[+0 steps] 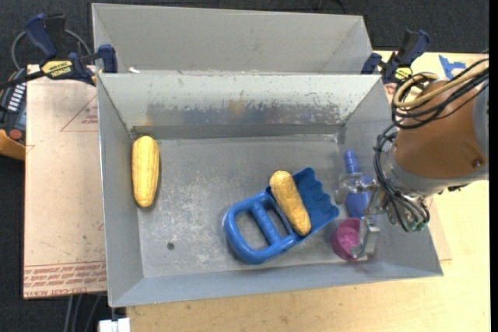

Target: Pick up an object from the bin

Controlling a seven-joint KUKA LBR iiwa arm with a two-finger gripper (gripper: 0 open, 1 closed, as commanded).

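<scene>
I look down into a grey metal bin [233, 282] with sloping walls. My arm [436, 144], under its orange-brown cover, reaches in from the right. The gripper [362, 233] sits low in the front right corner, close to where the right wall meets the front wall. I cannot tell whether the gripper is open or closed.

Just beside it on the left, perhaps touching, lies a small magenta cup-shaped thing [343, 239], near the foot of the front wall. Left of that, a blue toy scoop [317, 202] lies flat, its looped handle pointing towards the front left. A yellow corn cob [290, 202] rests slantwise across the scoop's pan. A second yellow corn cob [145, 171] lies alone along the foot of the left wall, well apart from everything else.

Open floor runs along the back wall and between the left cob and the scoop. The front right corner is crowded, with gripper, magenta thing and scoop close together and the walls near.
</scene>
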